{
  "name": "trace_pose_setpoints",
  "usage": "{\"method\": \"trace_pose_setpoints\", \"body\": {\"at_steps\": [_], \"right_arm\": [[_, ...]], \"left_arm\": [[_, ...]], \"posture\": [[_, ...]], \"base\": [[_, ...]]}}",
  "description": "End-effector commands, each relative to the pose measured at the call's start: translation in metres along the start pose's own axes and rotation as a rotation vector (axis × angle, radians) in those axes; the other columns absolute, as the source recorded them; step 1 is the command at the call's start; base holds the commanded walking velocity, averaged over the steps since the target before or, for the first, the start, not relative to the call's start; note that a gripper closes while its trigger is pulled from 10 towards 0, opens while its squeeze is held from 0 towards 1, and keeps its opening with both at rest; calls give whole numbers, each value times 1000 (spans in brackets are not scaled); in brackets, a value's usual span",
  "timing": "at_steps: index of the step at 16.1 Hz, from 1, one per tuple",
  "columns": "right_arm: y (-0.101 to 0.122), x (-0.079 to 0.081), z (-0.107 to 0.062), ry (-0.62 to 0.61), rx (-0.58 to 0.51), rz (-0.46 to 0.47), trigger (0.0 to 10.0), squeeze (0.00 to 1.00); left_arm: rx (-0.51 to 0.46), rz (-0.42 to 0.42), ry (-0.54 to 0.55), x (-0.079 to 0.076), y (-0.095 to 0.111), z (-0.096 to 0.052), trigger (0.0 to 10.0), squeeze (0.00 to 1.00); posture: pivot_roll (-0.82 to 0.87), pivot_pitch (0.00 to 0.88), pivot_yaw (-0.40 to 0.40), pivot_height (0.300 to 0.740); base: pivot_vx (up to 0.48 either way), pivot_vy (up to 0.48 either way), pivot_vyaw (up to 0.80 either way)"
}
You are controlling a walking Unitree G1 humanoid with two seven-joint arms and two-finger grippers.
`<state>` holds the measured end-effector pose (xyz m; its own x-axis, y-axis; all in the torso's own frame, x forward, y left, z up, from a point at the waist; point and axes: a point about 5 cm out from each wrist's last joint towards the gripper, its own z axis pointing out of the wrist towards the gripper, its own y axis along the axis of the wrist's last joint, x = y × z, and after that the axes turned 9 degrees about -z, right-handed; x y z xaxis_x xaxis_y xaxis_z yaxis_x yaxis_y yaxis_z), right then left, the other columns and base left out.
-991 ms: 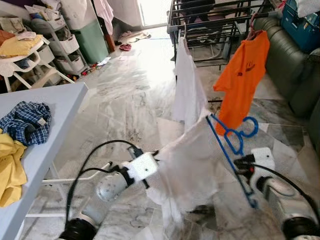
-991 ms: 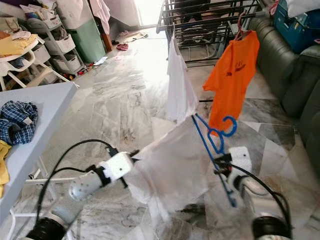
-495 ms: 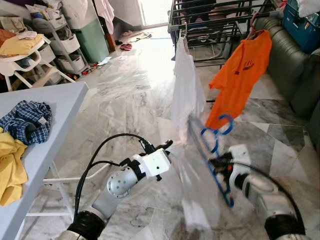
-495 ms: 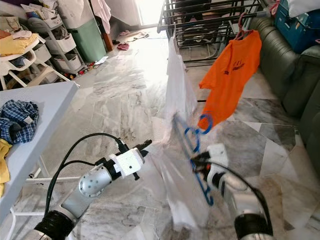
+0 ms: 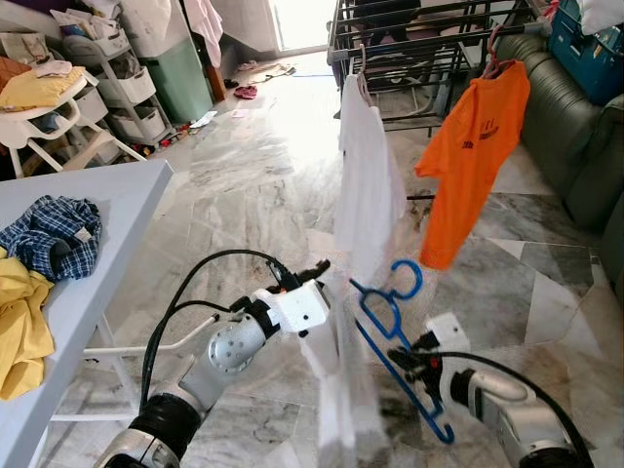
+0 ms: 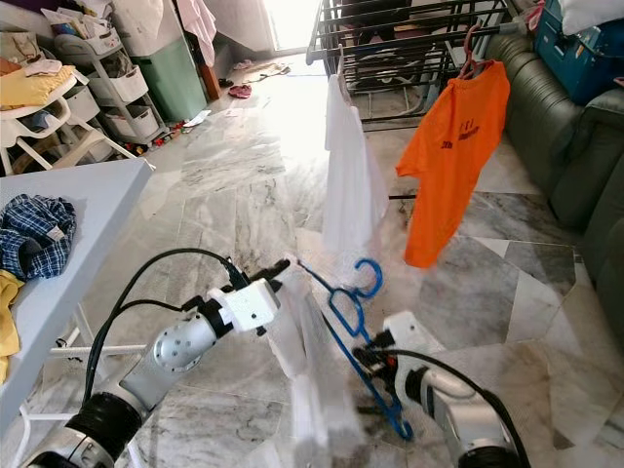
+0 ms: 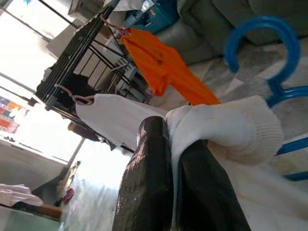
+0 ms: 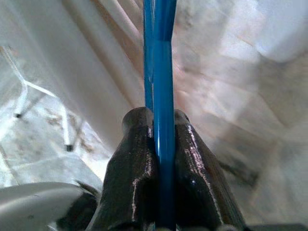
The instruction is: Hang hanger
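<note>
Blue plastic hanger (image 5: 395, 336), light and stiff we judge, sits low before us, our right gripper (image 8: 161, 144) clamped on its bar, our left gripper (image 7: 175, 159) pinching the limp white garment (image 5: 336, 390) draped below.

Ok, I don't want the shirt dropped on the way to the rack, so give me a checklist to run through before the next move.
1. Right pincer shut on the blue hanger: ok, the bar sits between both fingers.
2. Left pincer shut on the white garment: ok, cloth is pinched between the fingers.
3. Garment seated on the hanger: cannot tell; it droops beside the hanger, blurred.
4. Hook free to catch a rail: ok, the hook stands uncovered.
5. Space on the drying rack: cannot tell; a white shirt and an orange shirt already hang there.
</note>
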<state>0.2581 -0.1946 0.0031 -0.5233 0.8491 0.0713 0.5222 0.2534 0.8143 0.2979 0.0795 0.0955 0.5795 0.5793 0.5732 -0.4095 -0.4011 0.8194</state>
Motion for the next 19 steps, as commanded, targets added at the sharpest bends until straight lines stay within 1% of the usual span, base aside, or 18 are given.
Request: {"method": "trace_pose_setpoints", "body": {"at_steps": [1, 2, 4, 7, 8, 9, 11, 13, 15, 19], "right_arm": [[7, -5, 4, -65, -20, -7, 10000, 0], [7, -10, 4, -119, -15, -1, 10000, 0], [8, -10, 3, -109, -13, -37, 10000, 0], [2, -12, -2, -115, 51, -170, 10000, 0], [0, -11, -2, -100, 55, -168, 10000, 0], [-1, -10, -2, -79, 55, -165, 10000, 0], [-7, 3, -2, 32, 78, -203, 10000, 0], [-15, 12, -5, 139, 132, -279, 10000, 0], [-25, 11, -9, 170, 209, -369, 10000, 0], [-32, 9, -11, 171, 254, -390, 10000, 0]], "left_arm": [[-20, -7, 24, 8, 3, -3, 10000, 0], [-29, -24, 25, 6, 4, -4, 10000, 0], [-9, -18, 20, 4, 0, -6, 10000, 0], [138, 10, 7, 0, -25, -13, 10000, 0], [145, -5, 20, -3, -30, -17, 10000, 0], [139, -5, 27, -3, -30, -17, 10000, 0], [113, -2, 46, 1, -26, -13, 10000, 0], [100, 12, 51, 5, -23, -7, 10000, 0], [80, 31, 54, 8, -20, -4, 10000, 0], [53, 73, 47, 13, -17, -3, 10000, 0]], "posture": [[-145, 10, 138, 740], [-143, 11, 138, 740], [-139, 13, 135, 740], [-138, 15, 131, 740], [-145, 20, 125, 740], [-145, 21, 122, 740], [-145, 22, 118, 740], [-143, 21, 117, 740], [-145, 19, 119, 740], [-144, 15, 129, 740]], "base": [[0, 0, 0], [0, 0, 0], [0, 0, 0], [0, 0, 0], [0, 0, 0], [0, 0, 0], [0, 0, 0], [0, 0, 0], [0, 0, 0], [0, 0, 0]]}}
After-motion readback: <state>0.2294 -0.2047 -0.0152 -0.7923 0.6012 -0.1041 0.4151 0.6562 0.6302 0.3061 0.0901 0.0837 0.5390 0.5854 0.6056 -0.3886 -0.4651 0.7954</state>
